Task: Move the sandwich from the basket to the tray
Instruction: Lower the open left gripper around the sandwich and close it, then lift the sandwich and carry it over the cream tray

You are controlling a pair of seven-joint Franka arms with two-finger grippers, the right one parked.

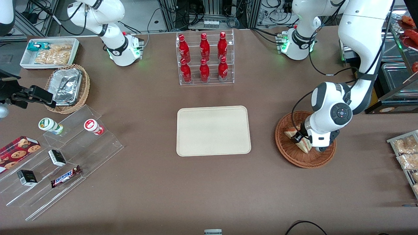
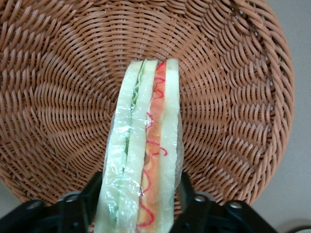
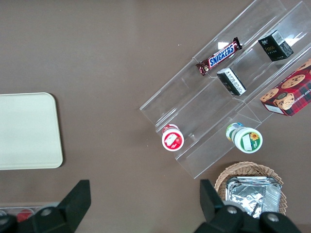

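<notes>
The tray [image 1: 214,130] is lying bare on the bench [image 1: 209,189], about midway between the two arms' ends. Right under the working arm's end, the basket [image 1: 305,139] is sitting with the sandwich [image 1: 297,138] in it, and the end effector [image 1: 302,138] is hanging low over the basket with the sandwich between its fingers.

The main risk looks like a slipping grip. In the wrist view the sandwich [image 2: 143,150] is standing on edge, bread slices and filling layers running away from the camera, with one dark finger [image 2: 80,206] on each flank. They appear to be closing on it, or already pinching it; contact seems likely, but how firmly they are pressing is hard to judge. The clear wrap is looking loose and crinkled, so the fingers may be catching film rather than bread, and the wedge could be sliding out during the lift. Squeezing harder could be crushing the soft slices. The basket [image 2: 233,87] is light wicker, so a snagged wrap might be dragging it along. The carry to the tray is also long enough for a weak hold to fail.

Relative to the end effector [image 2: 141,213], the sandwich is lying directly between the fingers, extending outward over the basket's floor.
</notes>
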